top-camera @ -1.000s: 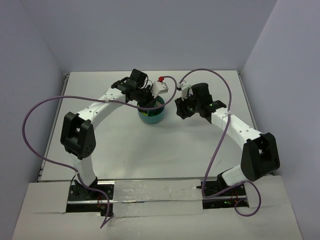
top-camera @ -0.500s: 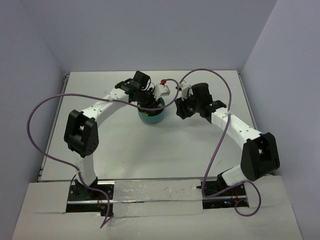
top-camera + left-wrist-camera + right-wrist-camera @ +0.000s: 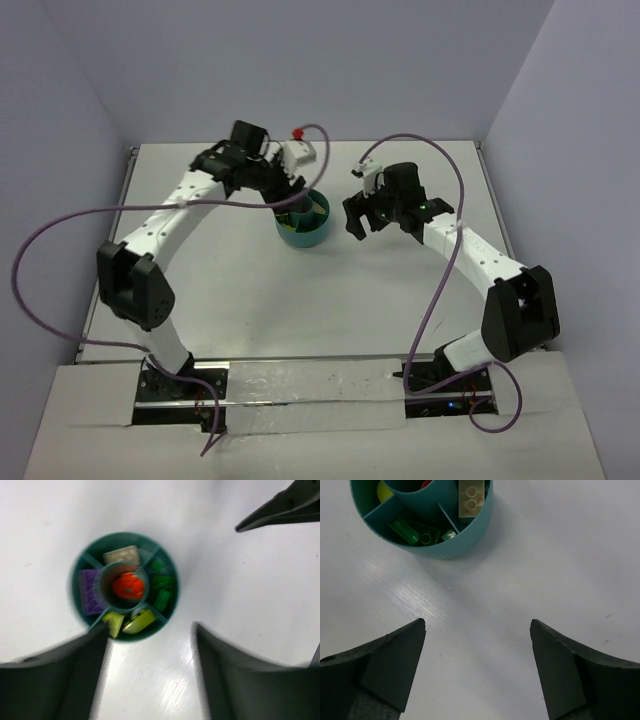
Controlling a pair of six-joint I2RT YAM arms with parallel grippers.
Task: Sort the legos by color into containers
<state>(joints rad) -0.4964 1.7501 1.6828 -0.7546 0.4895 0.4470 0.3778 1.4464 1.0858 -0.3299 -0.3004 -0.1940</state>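
Teal plastic bowl, round, with inner walls running out from a central ring. It sits on the white table, toward 12 o'clock from the arm bases. All the legos I can see lie inside it.

- In the ring: orange-red bit.
- Left wrist view, around the ring: cream brick at 12 o'clock, dark green pieces at 3, lime-green pieces at 6, purple brick at 9.
- Colours look unmixed, though blur hides detail.

Left gripper hangs over the bowl, jaws apart, nothing between them. Right gripper is well above the table at the bowl's 3 o'clock in the overhead view, jaws wide and empty.

Judgement: sorting looks done or nearly so, and the step in hand is getting clear of the bowl.

- Left arm should rise straight up before swinging off, keeping its fingers outside the rim. The bowl looks light, and a clip would likely slide or tip it.
- Right arm should back off toward 3 o'clock, never across the bowl.
- The two grippers are near each other, so move one at a time.
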